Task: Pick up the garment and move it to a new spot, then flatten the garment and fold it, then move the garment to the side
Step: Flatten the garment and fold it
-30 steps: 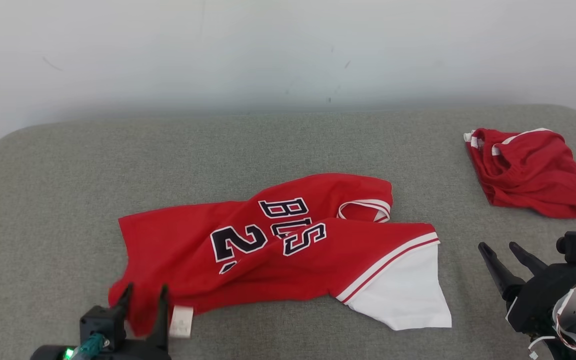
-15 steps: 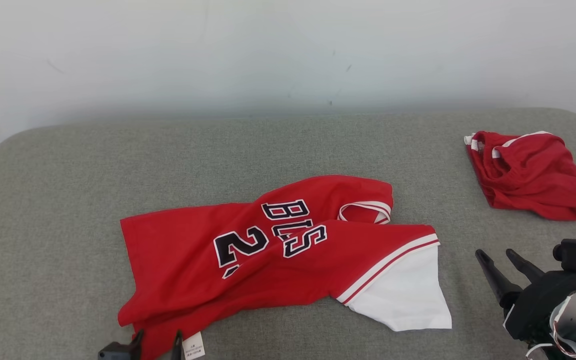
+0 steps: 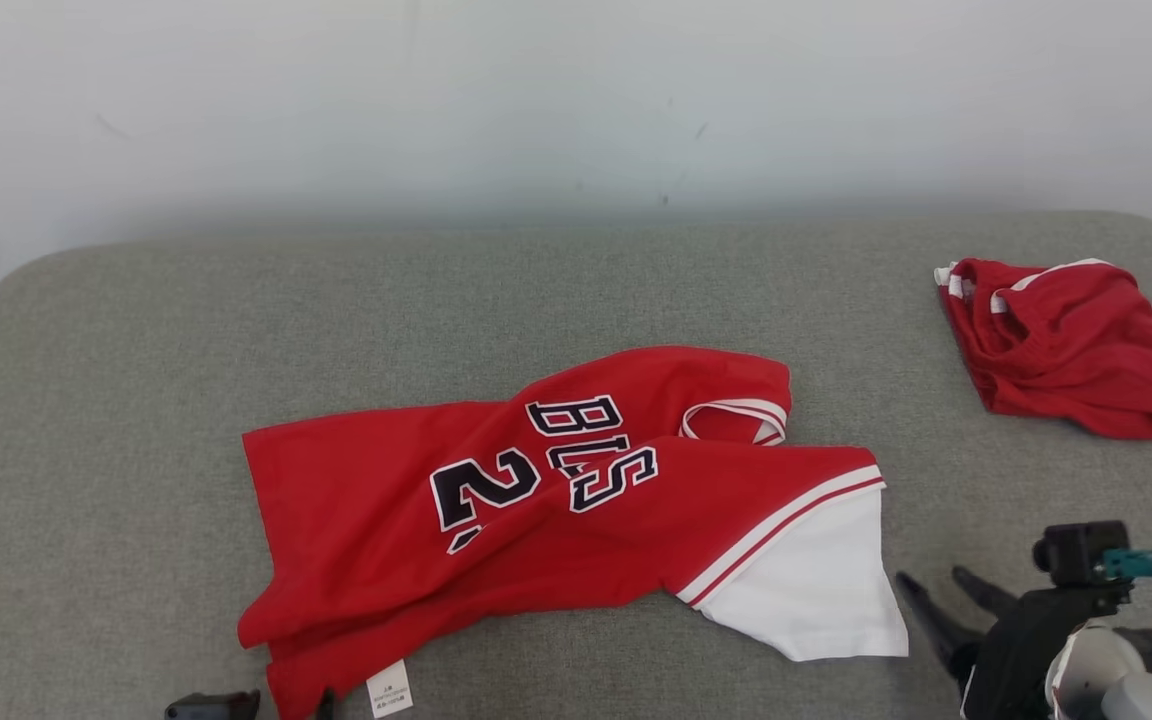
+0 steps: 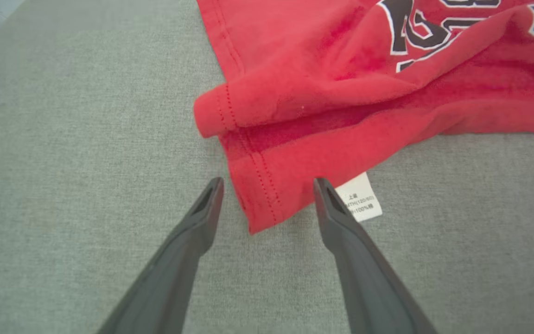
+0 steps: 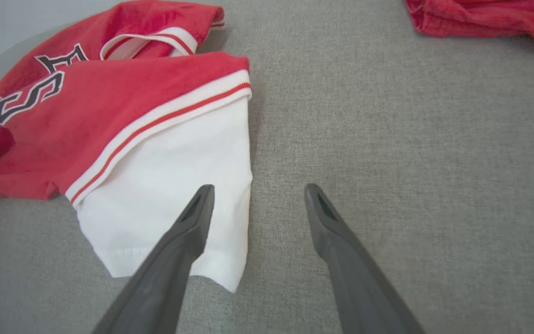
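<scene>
The head view looks down over the whole jersey. The left wrist view sits close on its lower-left hem, and the right wrist view on its lower-right sleeve.

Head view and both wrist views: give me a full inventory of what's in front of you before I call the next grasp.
jersey: 1, red with black lettering, rumpled at the middle of the surface
white sleeve: 1, white, the jersey's near right end
care label: 1, white, at the jersey's near left hem corner
second garment: 1, red with white trim, bunched at the far right
padded surface: 1, grey, under everything
wall: 1, pale, behind the surface
left gripper: 1, dark, open, fingers either side of the hem corner
right gripper: 1, dark, open, at the white sleeve's edge
</scene>
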